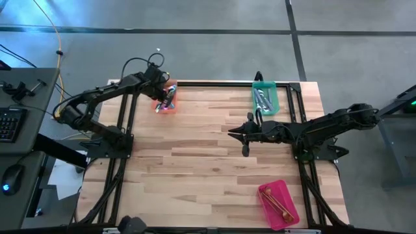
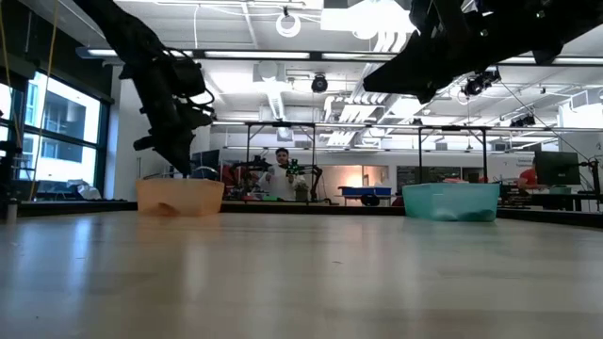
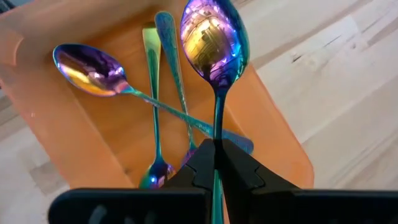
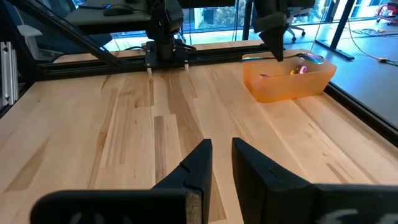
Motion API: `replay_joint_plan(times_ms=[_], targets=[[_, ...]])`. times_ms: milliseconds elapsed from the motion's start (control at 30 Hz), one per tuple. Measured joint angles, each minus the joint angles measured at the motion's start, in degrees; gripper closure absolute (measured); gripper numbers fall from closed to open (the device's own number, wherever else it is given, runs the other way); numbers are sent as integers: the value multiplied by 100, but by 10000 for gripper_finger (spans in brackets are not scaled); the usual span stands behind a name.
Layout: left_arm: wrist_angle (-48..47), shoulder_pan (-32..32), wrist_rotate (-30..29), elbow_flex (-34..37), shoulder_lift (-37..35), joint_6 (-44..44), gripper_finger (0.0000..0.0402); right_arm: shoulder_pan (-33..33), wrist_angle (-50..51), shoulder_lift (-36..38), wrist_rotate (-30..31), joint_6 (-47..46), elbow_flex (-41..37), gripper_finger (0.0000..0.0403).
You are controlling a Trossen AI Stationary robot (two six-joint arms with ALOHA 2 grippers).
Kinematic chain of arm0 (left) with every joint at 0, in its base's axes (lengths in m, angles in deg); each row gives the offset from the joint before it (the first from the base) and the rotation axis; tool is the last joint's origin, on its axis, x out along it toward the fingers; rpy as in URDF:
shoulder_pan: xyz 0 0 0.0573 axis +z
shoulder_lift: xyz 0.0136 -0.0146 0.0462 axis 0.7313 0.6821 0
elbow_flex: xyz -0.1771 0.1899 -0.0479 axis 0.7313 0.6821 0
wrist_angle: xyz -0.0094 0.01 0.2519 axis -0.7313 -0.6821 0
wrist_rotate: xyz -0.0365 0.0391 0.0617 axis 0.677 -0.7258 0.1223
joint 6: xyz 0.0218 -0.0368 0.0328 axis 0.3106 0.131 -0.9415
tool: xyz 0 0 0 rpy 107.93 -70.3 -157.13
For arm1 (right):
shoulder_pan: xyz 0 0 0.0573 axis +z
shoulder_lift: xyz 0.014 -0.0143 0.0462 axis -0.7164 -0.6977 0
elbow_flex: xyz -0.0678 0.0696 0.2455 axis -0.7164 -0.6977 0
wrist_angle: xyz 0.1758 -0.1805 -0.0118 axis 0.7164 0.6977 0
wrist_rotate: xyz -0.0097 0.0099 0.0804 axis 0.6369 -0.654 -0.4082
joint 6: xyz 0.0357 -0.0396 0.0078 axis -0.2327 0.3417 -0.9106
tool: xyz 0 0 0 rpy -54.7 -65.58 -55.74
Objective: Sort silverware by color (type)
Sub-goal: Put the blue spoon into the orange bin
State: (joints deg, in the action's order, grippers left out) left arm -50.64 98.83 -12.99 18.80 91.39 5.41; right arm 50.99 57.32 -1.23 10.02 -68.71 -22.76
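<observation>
Left gripper (image 3: 216,155) clamps an iridescent spoon (image 3: 214,43) by its handle above the orange tray (image 3: 68,143), which contains other iridescent spoons (image 3: 93,70). Right gripper (image 4: 217,152) hovers slightly open over mid-tabletop (image 4: 124,124).

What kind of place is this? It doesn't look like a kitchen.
Probably a robotics lab or workshop: an open hall with exposed ceiling ducts, other black metal test rigs behind, and a desk with a black computer keyboard beside the wooden plank table.

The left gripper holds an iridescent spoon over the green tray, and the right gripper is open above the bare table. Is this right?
Not quite: the left gripper holds the iridescent spoon over the orange tray, as the left wrist view shows. The right gripper is indeed open above the bare table.
</observation>
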Motion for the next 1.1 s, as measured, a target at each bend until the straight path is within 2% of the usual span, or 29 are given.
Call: replay_joint_plan(times_ms=[333, 700, 933, 1100], targets=[[65, 81, -2, 0, -283, -162, 396, 0, 0, -2, 2, -1, -2, 359], [325, 334, 1, -84, -296, -595, 395, 2, 4, -2, 4, 0, -4, 359], [474, 334, -40, -81, -299, -561, 394, 0, 115, -4, 4, 44, -4, 359], [1060, 334, -83, 248, -294, -494, 394, 1, 151, -4, 4, 121, -4, 359]])
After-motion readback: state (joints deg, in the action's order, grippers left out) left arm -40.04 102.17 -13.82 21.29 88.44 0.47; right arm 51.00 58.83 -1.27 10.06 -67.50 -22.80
